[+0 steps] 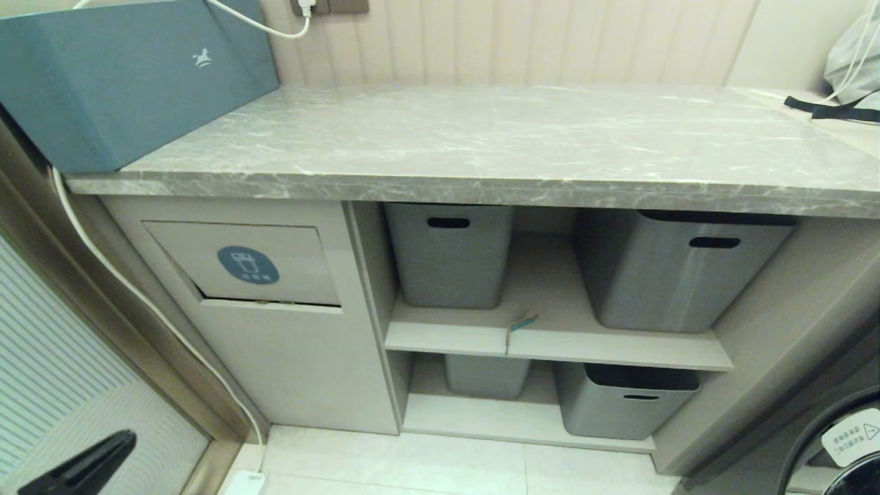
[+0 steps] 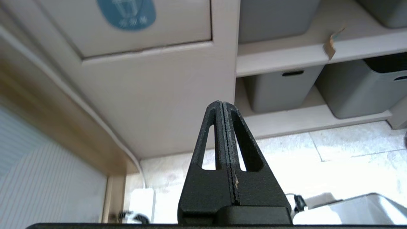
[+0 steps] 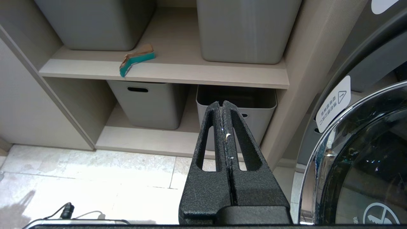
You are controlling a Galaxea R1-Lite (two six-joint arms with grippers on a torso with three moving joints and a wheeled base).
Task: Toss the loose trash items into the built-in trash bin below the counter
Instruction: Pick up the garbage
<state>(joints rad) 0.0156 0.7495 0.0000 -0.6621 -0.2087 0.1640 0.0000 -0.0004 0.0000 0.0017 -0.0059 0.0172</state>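
Observation:
One trash item, a turquoise and brown cardboard scrap [image 1: 520, 325] [image 2: 332, 44] [image 3: 136, 59], lies folded over the front edge of the upper shelf between two grey tubs. The built-in trash bin [image 1: 289, 275] [image 2: 178, 22] sits under the left end of the counter [image 1: 481, 137], its flap with the blue sticker [image 1: 248, 265] almost flush. My left gripper [image 1: 125, 442] [image 2: 222, 103] hangs low and left of the bin, shut and empty, pointing at the cabinet front below the flap. My right gripper [image 3: 222, 103], shut and empty, points at the lower shelf.
Grey tubs [image 1: 448, 254] [image 1: 680, 268] [image 1: 629, 399] fill both shelves. A blue box [image 1: 130, 75] stands on the counter's left end, with a white cable [image 1: 137, 295] running down past the bin. A washing machine door [image 3: 365, 159] is close on the right; a ribbed sliding door [image 1: 48, 371] is at the left.

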